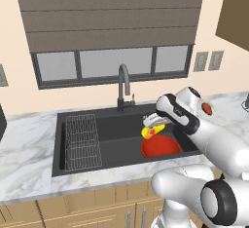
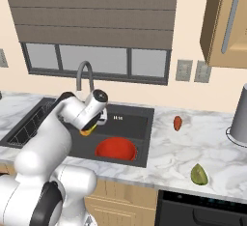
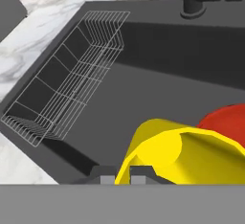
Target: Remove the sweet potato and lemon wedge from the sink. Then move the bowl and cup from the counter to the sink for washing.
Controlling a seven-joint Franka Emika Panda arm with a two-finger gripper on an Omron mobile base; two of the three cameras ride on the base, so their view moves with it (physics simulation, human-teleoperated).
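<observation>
Gripper (image 1: 154, 126) hangs low over sink (image 1: 112, 149), right half, jaws closed on cup (image 1: 150, 131) (yellow, tipped on side, open mouth toward hand camera). Bowl (image 1: 161, 147) sits on sink floor just below and right of cup. Wire rack (image 1: 82, 142) fills sink's left part; faucet (image 1: 123, 88) at far rim. Sweet potato (image 2: 177, 122) and lemon wedge (image 2: 198, 175) lie on bench right of sink, well apart, wedge nearer.
</observation>
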